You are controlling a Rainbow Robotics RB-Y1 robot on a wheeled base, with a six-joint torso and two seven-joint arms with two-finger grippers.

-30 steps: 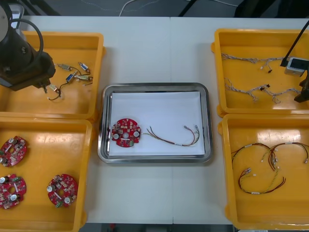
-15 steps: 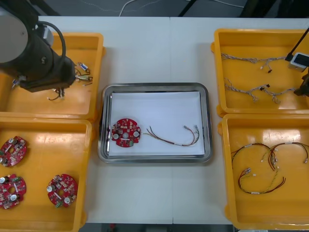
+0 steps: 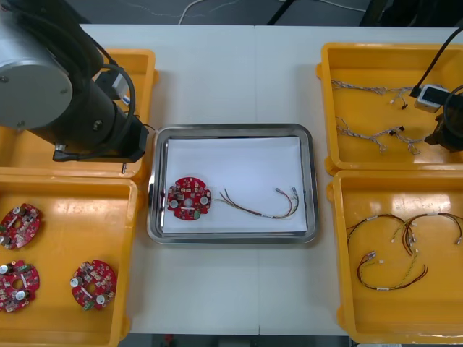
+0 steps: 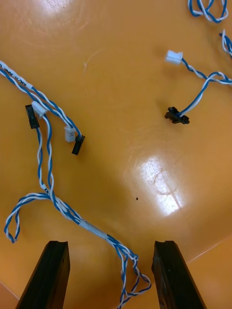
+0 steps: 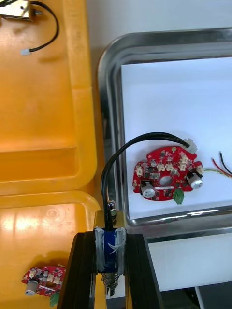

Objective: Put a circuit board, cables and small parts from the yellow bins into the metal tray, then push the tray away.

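Just left of the tray (image 5: 159,41), the left gripper (image 5: 110,235) clenched a small metal part (image 5: 110,253); its looping black cable (image 5: 126,143) might snag the rim. The right gripper (image 4: 111,245) hung spread, farther right.

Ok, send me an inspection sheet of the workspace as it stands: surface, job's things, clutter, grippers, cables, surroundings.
Surface: light table with yellow plastic bins, two at each side.
Job's things: shiny metal tray, white inside, holds a round red circuit board and a red and yellow cable; three more boards lie in the near left bin.
Clutter: nothing seen.
Grippers: left gripper shut on a small metal part with a black cable, at the left bins' edge beside the tray; right gripper open above the far right bin.
Cables: twisted blue and white cables under the right gripper; red and yellow cables in the near right bin.
Surroundings: dark floor beyond the table.
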